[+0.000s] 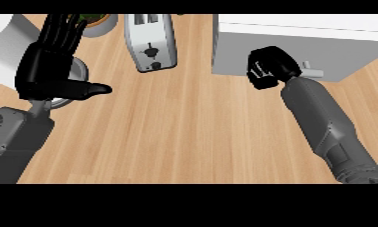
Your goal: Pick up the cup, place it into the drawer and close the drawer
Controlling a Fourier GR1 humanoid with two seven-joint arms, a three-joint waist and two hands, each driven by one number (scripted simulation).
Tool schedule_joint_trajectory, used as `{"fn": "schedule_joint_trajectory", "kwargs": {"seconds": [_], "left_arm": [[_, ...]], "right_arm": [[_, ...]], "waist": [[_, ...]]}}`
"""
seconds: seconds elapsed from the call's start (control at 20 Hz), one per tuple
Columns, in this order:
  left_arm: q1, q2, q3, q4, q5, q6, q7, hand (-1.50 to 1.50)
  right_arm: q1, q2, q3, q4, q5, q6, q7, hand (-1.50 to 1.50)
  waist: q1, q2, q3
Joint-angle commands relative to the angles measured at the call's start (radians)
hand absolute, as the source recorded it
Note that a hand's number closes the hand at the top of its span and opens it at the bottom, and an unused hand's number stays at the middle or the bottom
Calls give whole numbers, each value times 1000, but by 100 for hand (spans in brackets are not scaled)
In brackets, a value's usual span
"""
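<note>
**A:** What did we see from the head view, starting on the left?

**B:** We saw the left hand at the worktop's left edge, fingers straight and pointing to the far edge, thumb stuck out to the right. It had hold of nothing.

**A:** And behind it?

**B:** A grey round thing peeped out on both sides of the thumb. It was mostly hidden, and we could not tell what it was.

**A:** So where was the cup?

**B:** We could not tell. No part of the view showed us anything we could plainly call a cup.

**A:** What about the right side?

**B:** The white drawer unit filled the far right corner. The right hand was balled up in front of its face, fingers curled in, and we saw nothing inside them. A small handle showed just beside the hand, on its right, and the hand was not round it. Whether the knuckles touched the face we could not say.

**A:** And the far edge?

**B:** A toaster stood at its middle, between the two hands. A plant pot sat to its left, and a white shape lay in the far left corner
</note>
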Motion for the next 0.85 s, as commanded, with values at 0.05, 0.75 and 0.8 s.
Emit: {"fn": "schedule_joint_trajectory", "kwargs": {"seconds": [0.05,0.75,0.8], "left_arm": [[-4,18,10,1,16,-55,16,-150],[37,-41,-32,1,-13,-77,-30,-150],[31,-45,-23,28,-13,-81,-42,-150]], "right_arm": [[-119,-93,-71,124,-26,45,26,150],[-110,-116,-140,133,-90,41,-53,150],[-127,-124,-146,128,-95,52,-46,150]], "waist": [[33,38,9],[53,44,10],[46,48,9]]}}
